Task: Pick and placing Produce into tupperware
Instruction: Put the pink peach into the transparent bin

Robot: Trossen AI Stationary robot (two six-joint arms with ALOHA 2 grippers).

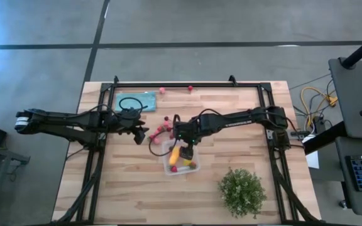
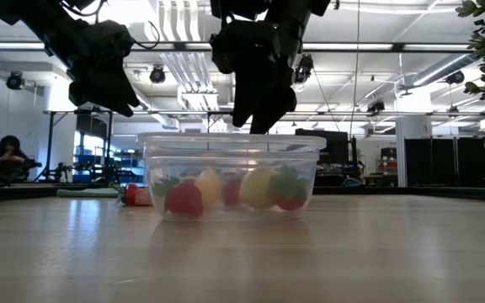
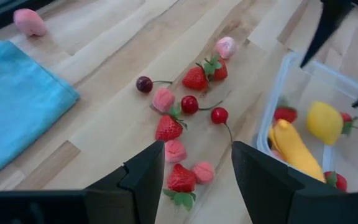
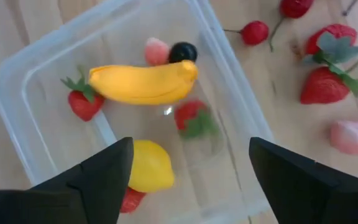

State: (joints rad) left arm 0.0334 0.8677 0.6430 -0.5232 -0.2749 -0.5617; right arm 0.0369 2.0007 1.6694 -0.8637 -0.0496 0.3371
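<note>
Spread and empty, the left gripper hangs high to the left of the loose red and pink toy fruit pieces scattered on the wooden table. Around thirteen pieces lie there: strawberries, cherries, pink berries. Beside them sits the small clear plastic box, holding some seven pieces, a yellow banana and lemon included. Directly over it hovers the right gripper, fingers wide apart, carrying nothing.
</note>
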